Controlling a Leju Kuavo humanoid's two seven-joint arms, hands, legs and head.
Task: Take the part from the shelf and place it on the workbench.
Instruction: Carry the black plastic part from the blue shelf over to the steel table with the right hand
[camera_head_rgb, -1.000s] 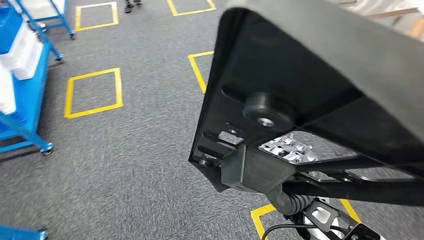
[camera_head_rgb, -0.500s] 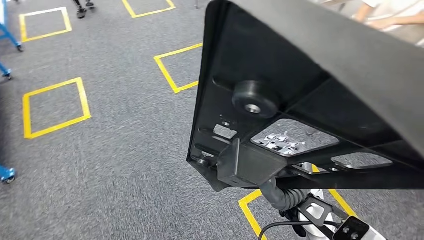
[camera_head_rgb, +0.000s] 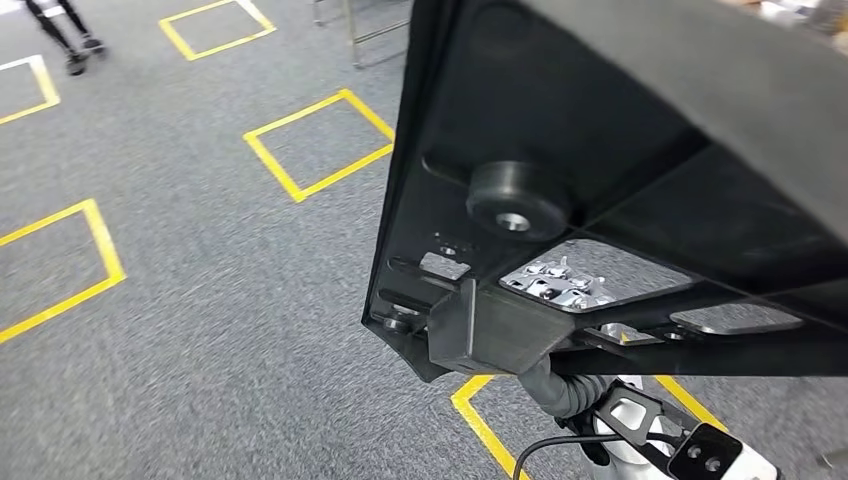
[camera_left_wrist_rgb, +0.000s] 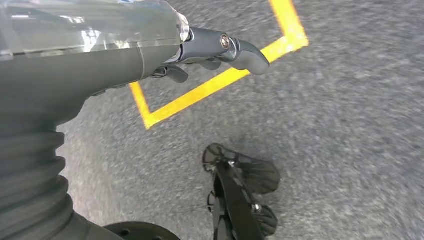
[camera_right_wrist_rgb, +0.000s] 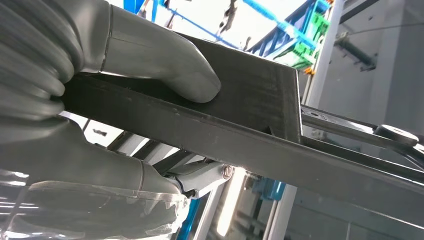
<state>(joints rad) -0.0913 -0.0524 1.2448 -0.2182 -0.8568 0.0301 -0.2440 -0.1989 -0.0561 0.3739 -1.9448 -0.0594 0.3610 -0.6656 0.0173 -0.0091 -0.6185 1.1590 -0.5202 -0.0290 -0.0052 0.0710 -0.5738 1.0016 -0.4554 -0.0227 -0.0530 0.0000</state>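
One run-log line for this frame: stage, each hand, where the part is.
stage: carrying | right hand: grips black part, held high above grey floor | left hand: holds nothing, hangs over yellow floor marking | workbench: not seen

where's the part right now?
The black part is off the shelf, gripped by the right hand, raised on the head view's right above the grey floor.

A large black part (camera_head_rgb: 560, 130) is held up high, close to the head camera, tilted with its underside turned toward the view. On that underside a round black boss (camera_head_rgb: 515, 195) with a central hole is seen, along with ribs, rectangular cut-outs and a blocky lug at the lower edge. In the right wrist view its flat edge is gripped by the right hand (camera_right_wrist_rgb: 90, 100), thumb pressed on one face.
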